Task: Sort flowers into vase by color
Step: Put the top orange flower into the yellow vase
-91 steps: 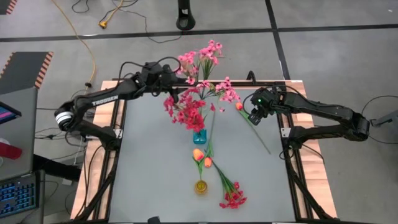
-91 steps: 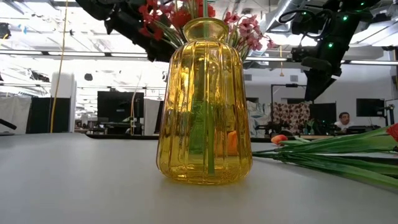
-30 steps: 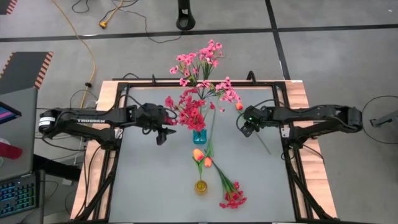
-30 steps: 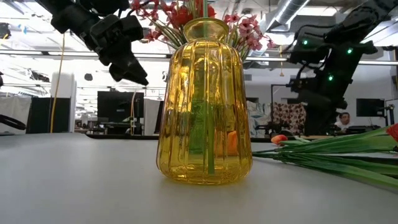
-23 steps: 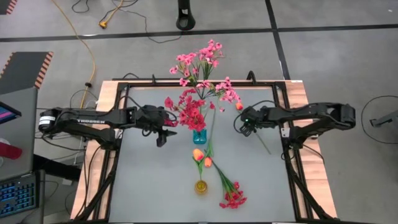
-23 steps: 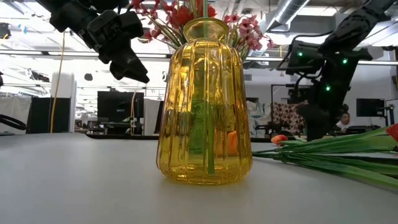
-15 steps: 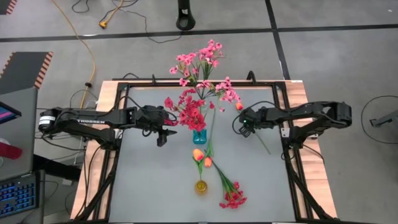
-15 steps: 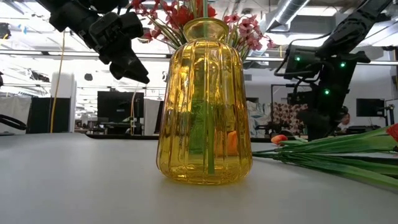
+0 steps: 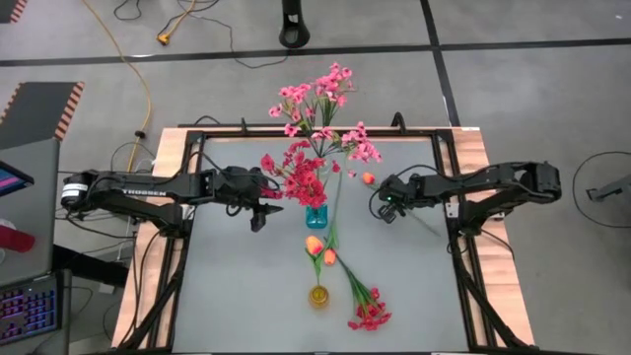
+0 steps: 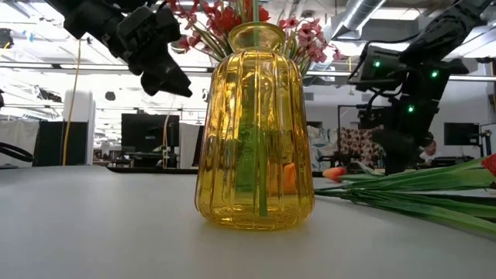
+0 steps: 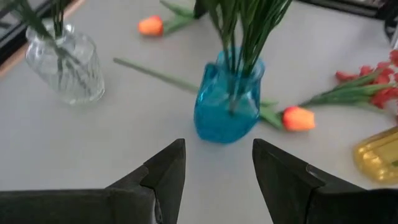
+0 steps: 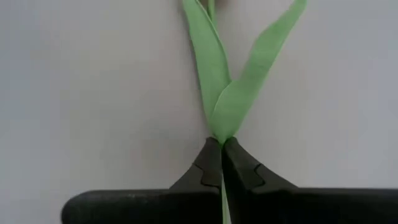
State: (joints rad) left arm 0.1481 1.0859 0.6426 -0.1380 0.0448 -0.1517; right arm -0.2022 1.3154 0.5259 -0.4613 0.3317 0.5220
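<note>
- Left of centre in the high view, the left gripper (image 9: 260, 215) hovers with its jaws apart and nothing between them, just left of the blue vase (image 9: 315, 215). Risk: from its wrist view the vase sits right ahead, so any forward nudge could bump it and tip the red sprays (image 9: 299, 178) it holds.
- Centre, top of the table: the clear vase (image 11: 65, 59) carries the light-pink sprays (image 9: 325, 104), which lean out over the far edge. A knock to the blue vase could carry into them, since the stems stand close together.
- Lower centre: the yellow vase (image 9: 318, 294) has two orange buds (image 9: 319, 248) beside its mouth, and a loose red spray (image 9: 369, 314) lies to its lower right, near the front edge of the table (image 9: 237, 296). It looks easy to sweep off if an arm passes low.
- Right of centre: the right gripper (image 12: 221, 163) is clenched on the thin stem of the orange tulip (image 9: 368, 178), right where the two leaves fork. The bud lies up-left of the gripper, near the pink blossoms.
- My worry here: the pinch sits far from the bud, so the long stem may droop or swing on lifting, slip through the narrow tips, or snag in the pink sprays on its way to the yellow vase.
</note>
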